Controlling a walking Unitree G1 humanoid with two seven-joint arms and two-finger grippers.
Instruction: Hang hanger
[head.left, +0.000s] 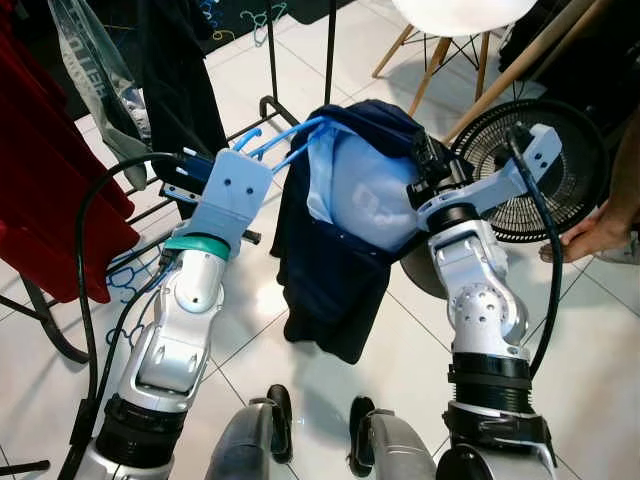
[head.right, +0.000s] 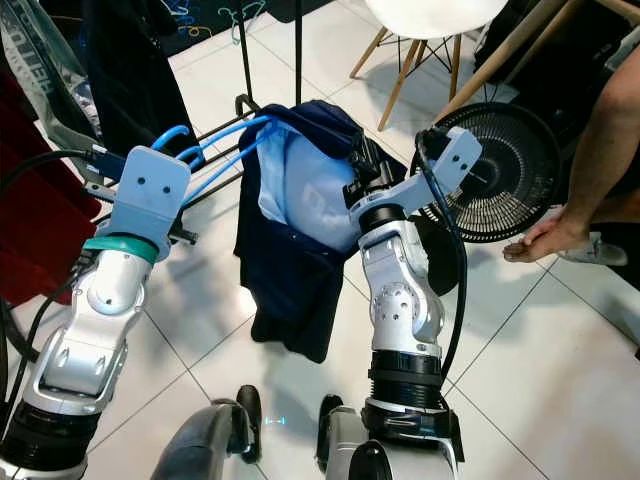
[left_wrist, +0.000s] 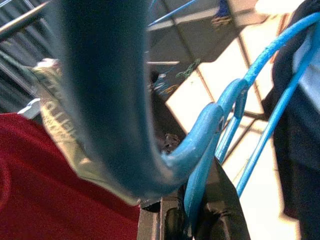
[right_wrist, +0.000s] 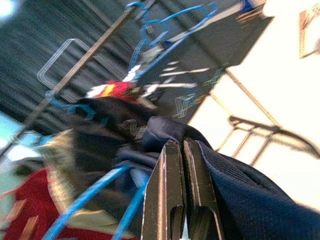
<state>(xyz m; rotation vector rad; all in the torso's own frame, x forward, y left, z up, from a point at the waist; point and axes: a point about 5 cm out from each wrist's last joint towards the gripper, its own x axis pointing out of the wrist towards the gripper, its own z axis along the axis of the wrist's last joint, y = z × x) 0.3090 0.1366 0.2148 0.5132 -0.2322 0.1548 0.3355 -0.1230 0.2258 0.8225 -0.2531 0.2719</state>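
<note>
The left gripper (left_wrist: 200, 200) clenches the hook of the smooth blue plastic hanger (head.left: 285, 140), its long axis level toward the right gripper (right_wrist: 182, 200), which pinches the navy fabric shirt (head.left: 340, 250).

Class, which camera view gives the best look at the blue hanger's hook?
The left wrist view: the blue hanger's hook curves large and close beside the left hand. The eye views show it small, past the left wrist. The right wrist view shows the hanger's blue arms beside the right hand, shut on the navy garment.
</note>
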